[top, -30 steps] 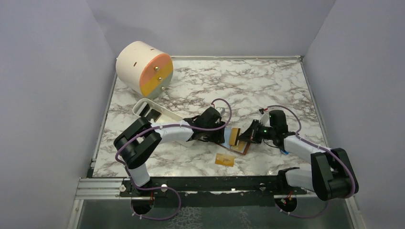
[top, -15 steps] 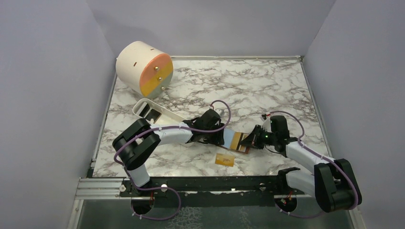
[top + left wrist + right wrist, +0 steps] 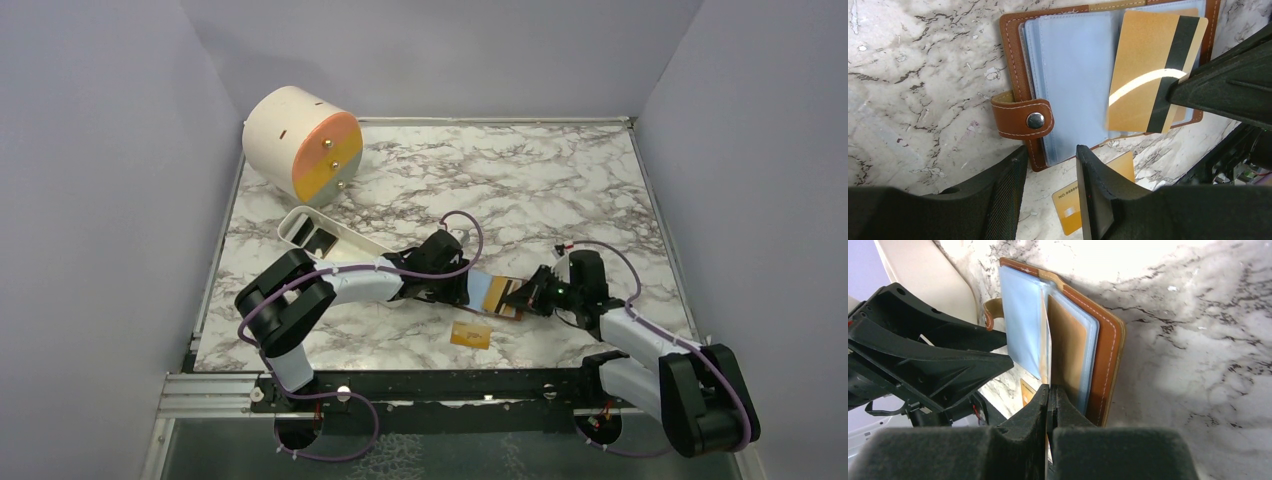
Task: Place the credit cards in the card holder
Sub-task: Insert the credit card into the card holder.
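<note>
The card holder (image 3: 492, 293) (image 3: 1068, 75) (image 3: 1108, 355) lies open on the marble, brown with pale blue pockets and a snap tab (image 3: 1023, 119). My right gripper (image 3: 527, 297) (image 3: 1048, 388) is shut on an orange-yellow credit card (image 3: 1143, 70) with a black stripe, held slanted over the right-hand pockets. Another orange card (image 3: 1066, 347) sits inside a pocket. One more yellow credit card (image 3: 470, 335) (image 3: 1074, 207) lies loose on the table near the front. My left gripper (image 3: 455, 291) (image 3: 1050, 148) is open, its fingers straddling the holder's edge just below the snap tab.
A white oblong tray (image 3: 312, 233) (image 3: 923, 270) lies behind the left arm. A cream cylinder with an orange face (image 3: 300, 140) stands at the back left. The left gripper's body (image 3: 933, 360) sits close on the far side of the holder from the right gripper.
The right gripper has come nearer and lower, laying the striped card flatter over the holder. The left gripper's jaws have narrowed slightly.
</note>
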Available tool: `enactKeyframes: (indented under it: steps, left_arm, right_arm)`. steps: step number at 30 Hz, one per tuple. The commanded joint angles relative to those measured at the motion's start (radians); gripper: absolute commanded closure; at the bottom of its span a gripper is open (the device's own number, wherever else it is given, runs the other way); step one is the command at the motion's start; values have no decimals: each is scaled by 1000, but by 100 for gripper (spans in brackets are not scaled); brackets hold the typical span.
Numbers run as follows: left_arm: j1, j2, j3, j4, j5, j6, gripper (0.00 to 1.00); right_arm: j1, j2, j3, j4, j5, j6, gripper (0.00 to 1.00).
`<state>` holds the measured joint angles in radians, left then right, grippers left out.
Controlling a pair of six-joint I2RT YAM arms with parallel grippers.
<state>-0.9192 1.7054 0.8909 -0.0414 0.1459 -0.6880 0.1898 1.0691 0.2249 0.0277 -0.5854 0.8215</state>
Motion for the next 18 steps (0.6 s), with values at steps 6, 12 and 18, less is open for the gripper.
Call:
enactKeyframes:
  steps: [6,12,18]
  left_arm:
    - [-24,14,-30,-67,14,-14,57]
    - [-28,11,-36,-59,14,-22,57]
    - [-27,23,-29,-60,15,-22,57]
  right_arm:
    - [1,-20,-91,182,10,117,99]
    - [1,-39,-108,211,31,133,99]
    - [1,-6,-95,184,-18,95,99]
